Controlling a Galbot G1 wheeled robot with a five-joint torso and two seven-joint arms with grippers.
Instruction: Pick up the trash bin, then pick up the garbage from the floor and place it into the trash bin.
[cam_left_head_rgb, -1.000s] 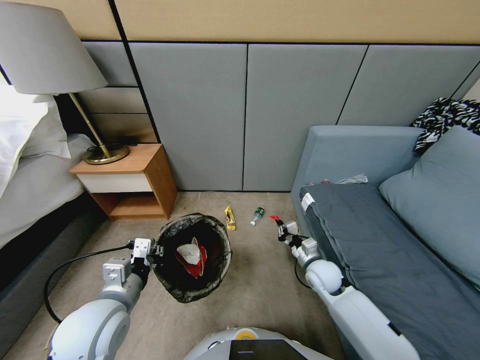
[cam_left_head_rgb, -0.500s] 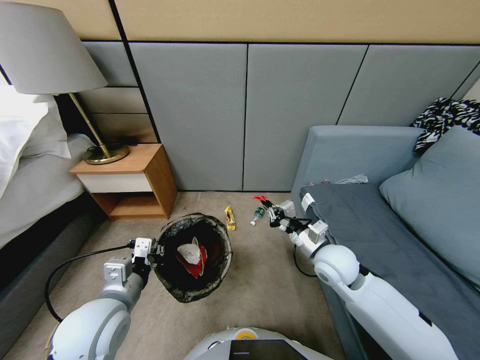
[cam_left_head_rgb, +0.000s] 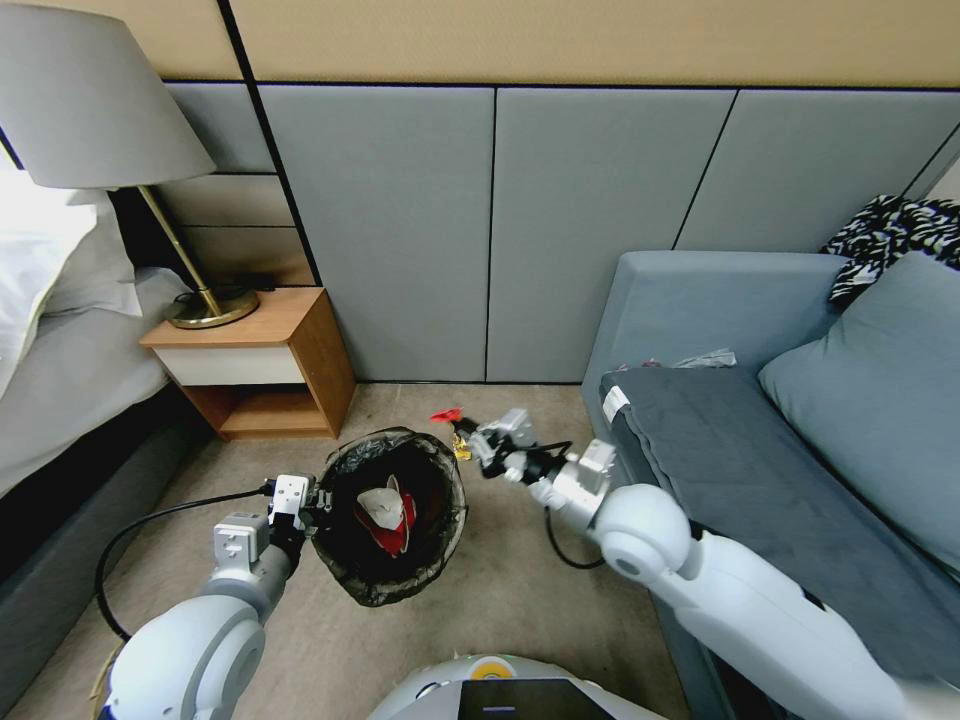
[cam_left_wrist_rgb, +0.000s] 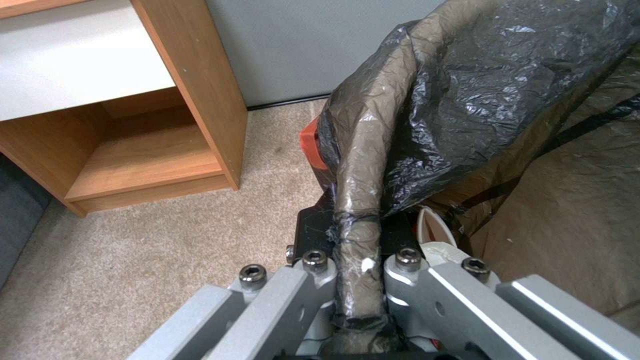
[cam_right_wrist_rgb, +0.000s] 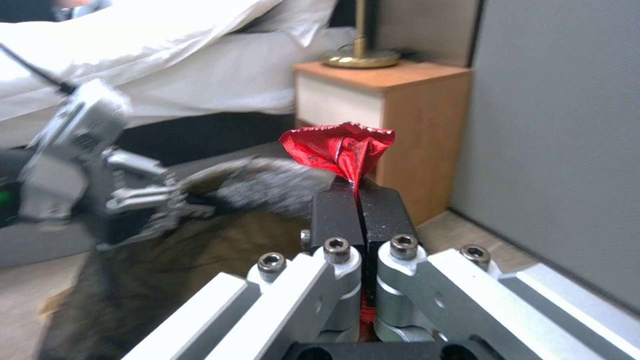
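Lower centre of the head view: trash bin (cam_left_head_rgb: 392, 515) on the carpet, black bag (cam_left_head_rgb: 440, 545) over its rim, red-and-white cartons (cam_left_head_rgb: 385, 512) inside. Left gripper (cam_left_head_rgb: 312, 508) at the bin's left rim; closer in the left wrist view, left gripper (cam_left_wrist_rgb: 357, 235) clamped on the bagged rim (cam_left_wrist_rgb: 357, 200), with an orange patch beside it, hard to identify. Right gripper (cam_left_head_rgb: 462, 426) just above the bin's upper right edge, pinching one red wrapper (cam_left_head_rgb: 446, 414); from the right wrist, right gripper (cam_right_wrist_rgb: 358, 200) pads pressed together on the red wrapper (cam_right_wrist_rgb: 338, 147), bin blurred beyond. One yellow wrapper (cam_left_head_rgb: 459, 446) on the floor, mostly hidden behind that arm.
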